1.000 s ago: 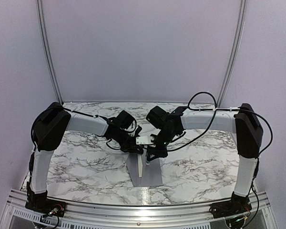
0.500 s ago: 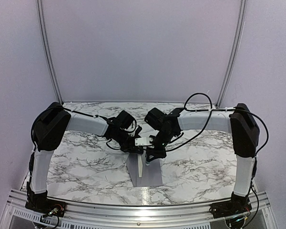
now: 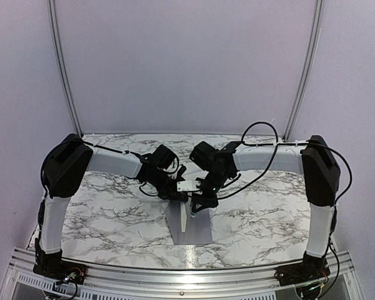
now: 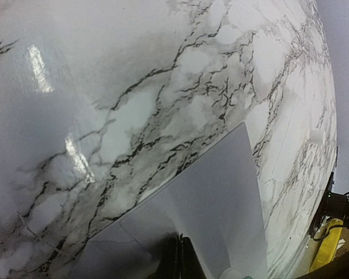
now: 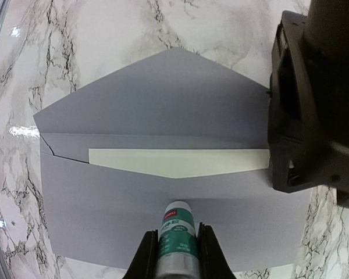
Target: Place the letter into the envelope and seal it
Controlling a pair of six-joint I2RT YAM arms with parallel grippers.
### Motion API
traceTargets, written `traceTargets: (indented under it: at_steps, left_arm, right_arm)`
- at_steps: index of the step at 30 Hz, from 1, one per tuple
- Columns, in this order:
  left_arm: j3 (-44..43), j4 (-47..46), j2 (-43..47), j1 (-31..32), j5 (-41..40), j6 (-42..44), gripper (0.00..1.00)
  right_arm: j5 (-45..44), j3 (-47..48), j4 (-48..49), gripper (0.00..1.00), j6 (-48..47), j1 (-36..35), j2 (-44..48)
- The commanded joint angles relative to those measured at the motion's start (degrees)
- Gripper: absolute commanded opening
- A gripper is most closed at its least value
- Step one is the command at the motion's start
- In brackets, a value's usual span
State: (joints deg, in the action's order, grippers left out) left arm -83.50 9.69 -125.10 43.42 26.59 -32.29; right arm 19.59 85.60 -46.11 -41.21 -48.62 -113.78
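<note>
Overhead view, two wrist close-ups (envelope (image 5: 163,99) shared)

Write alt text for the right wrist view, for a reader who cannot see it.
A flat grey paper envelope lies flap-open on a white marble table, an off-white paper letter tucked inside. The right gripper holds a small green-and-white tube over it.
</note>
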Motion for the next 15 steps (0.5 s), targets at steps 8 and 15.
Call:
traceTargets:
  at_steps: [8,15]
  left_arm:
    - [0.9,2.6,-1.5,-1.0,-1.5,0.8,0.0]
    - [0.9,2.6,-1.7,-1.0,-1.1,0.7,0.0]
  right_arm:
    - [2.5,-1.2,-2.9,0.0,-0.5,-2.2,-0.7]
    - [-0.6,-1.8,-1.4,0.0,-0.1,-2.3,-0.3]
